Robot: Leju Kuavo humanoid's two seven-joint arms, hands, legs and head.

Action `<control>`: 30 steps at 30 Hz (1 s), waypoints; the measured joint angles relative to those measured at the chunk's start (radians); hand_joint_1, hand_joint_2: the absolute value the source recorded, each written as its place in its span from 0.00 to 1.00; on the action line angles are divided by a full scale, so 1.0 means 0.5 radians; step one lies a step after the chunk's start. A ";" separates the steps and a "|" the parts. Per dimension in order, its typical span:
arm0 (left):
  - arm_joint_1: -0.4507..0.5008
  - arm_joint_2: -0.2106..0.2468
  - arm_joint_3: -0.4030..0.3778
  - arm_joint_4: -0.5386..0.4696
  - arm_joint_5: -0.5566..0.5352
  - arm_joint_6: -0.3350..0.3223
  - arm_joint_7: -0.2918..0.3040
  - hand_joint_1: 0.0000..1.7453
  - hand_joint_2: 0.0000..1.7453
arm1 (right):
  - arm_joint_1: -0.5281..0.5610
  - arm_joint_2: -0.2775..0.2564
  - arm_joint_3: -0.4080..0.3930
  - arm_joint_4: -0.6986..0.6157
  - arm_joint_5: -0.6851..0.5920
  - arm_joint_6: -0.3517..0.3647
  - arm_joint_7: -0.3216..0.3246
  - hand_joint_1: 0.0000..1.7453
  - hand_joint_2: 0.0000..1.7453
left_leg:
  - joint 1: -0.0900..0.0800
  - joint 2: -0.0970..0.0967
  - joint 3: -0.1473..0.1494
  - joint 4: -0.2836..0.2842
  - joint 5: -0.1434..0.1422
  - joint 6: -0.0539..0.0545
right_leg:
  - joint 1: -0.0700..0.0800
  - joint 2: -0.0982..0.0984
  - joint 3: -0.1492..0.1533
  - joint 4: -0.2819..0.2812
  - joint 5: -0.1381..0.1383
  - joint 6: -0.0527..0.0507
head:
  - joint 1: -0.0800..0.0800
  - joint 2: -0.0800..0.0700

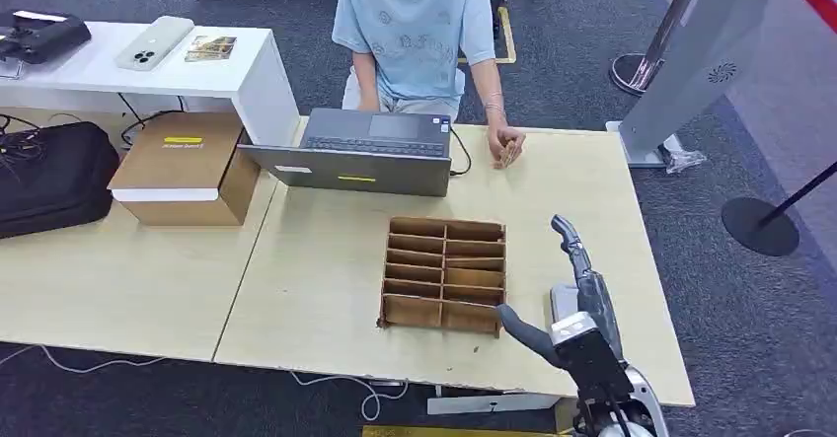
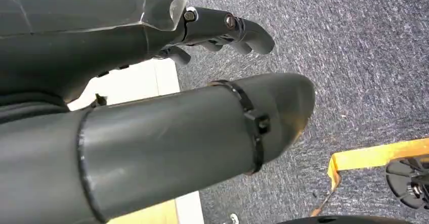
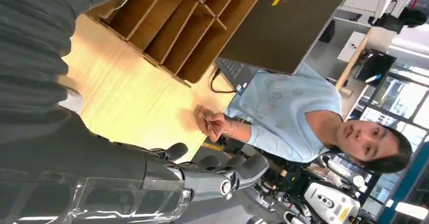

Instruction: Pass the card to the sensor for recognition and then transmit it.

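Note:
A person in a light blue shirt (image 1: pixel 415 23) sits at the far side of the table and pinches a small card (image 1: pixel 508 151) in one hand resting on the tabletop; the card (image 3: pixel 208 124) also shows in the right wrist view. My right hand (image 1: pixel 577 304) hovers above the table's near right corner, right of the wooden divider box (image 1: pixel 444 274). Its fingers point toward the person, the thumb is spread aside, and it holds nothing (image 3: pixel 152 173). My left hand (image 2: pixel 167 107) hangs beside the table over grey carpet, thumb and fingers apart, with nothing in it.
An open grey laptop (image 1: pixel 365 151) stands between the person and the divider box. A cardboard box (image 1: pixel 183 166) and a black bag (image 1: pixel 49 176) lie on the left. A slanted grey-white pillar (image 1: pixel 691 62) rises off the table's far right corner. Bare tabletop (image 1: pixel 582 190) separates my right hand from the card.

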 joint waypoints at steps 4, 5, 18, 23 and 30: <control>0.000 0.001 -0.001 0.001 0.000 -0.002 0.000 0.00 0.00 | 0.000 0.000 0.000 0.000 0.000 -0.002 -0.001 0.00 1.00 | 0.000 0.000 0.000 0.000 0.000 0.000 | 0.000 0.000 0.000 0.000 0.000 0.000 | 0.000 0.000; 0.000 0.001 0.000 0.001 0.000 -0.002 0.000 0.00 0.00 | 0.000 0.000 0.000 0.001 0.000 -0.008 -0.005 0.00 1.00 | 0.000 0.000 0.000 0.000 0.000 0.000 | 0.000 0.000 0.000 0.000 0.000 0.000 | 0.000 0.000; 0.001 0.001 -0.006 0.000 -0.002 -0.002 -0.045 0.00 0.00 | -0.243 -0.075 0.109 0.026 0.468 -0.305 0.007 0.00 1.00 | 0.000 0.001 0.000 0.000 0.001 0.000 | 0.000 0.002 0.000 0.000 0.001 0.000 | -0.001 0.000; 0.003 0.002 -0.057 0.000 -0.002 -0.002 -0.072 0.00 0.00 | -0.489 -0.153 0.204 0.102 0.574 -0.367 0.088 0.00 1.00 | 0.000 0.001 0.000 0.000 0.001 0.000 | 0.000 0.001 0.001 0.001 0.002 0.000 | 0.000 0.000; 0.000 0.006 -0.130 0.001 -0.002 -0.023 -0.077 0.00 0.00 | -1.007 -0.168 0.304 0.410 0.544 -0.218 0.201 0.00 1.00 | 0.000 0.001 0.001 0.001 0.004 -0.001 | 0.000 0.002 0.001 0.003 0.002 -0.001 | 0.000 0.000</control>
